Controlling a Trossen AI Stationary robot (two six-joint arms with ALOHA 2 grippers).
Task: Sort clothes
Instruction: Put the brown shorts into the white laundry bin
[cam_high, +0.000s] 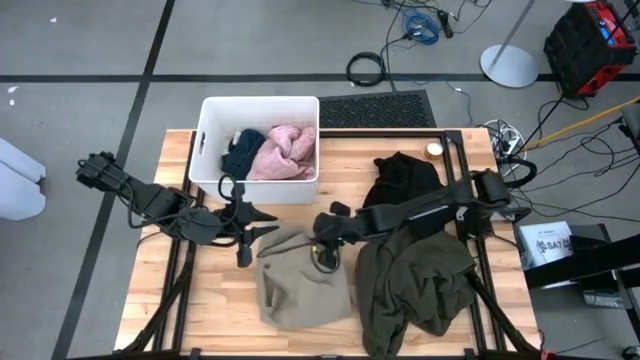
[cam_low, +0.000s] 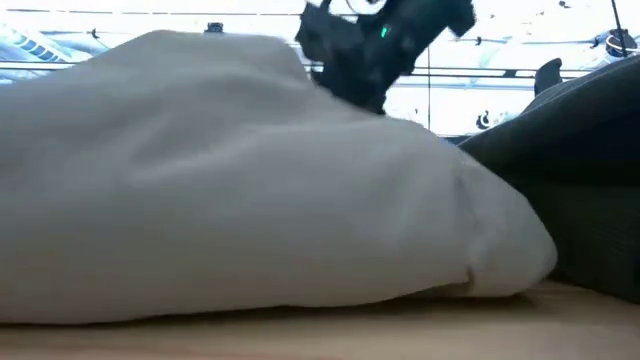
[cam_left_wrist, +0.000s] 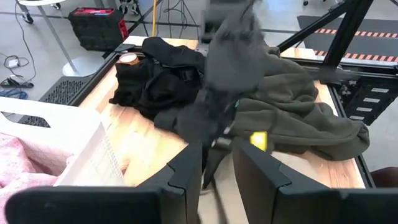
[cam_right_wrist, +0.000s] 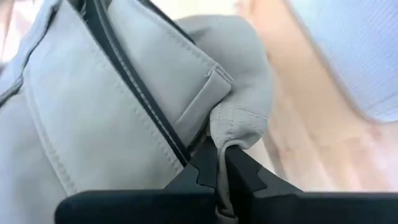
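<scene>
Crumpled khaki garment (cam_right_wrist: 124, 106) (stitched seams).

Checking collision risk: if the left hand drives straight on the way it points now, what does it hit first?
Most likely the right arm's wrist, which crosses directly ahead of the left hand; in the high view the left hand points at it. The olive garment lies behind. Depth is unclear, so treat this as probable.

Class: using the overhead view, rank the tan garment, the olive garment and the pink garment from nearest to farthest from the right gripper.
1. Tan garment: pinched in the right gripper, table centre.
2. Olive garment: beside it, on the right.
3. Pink garment: inside the white bin, far edge.
</scene>
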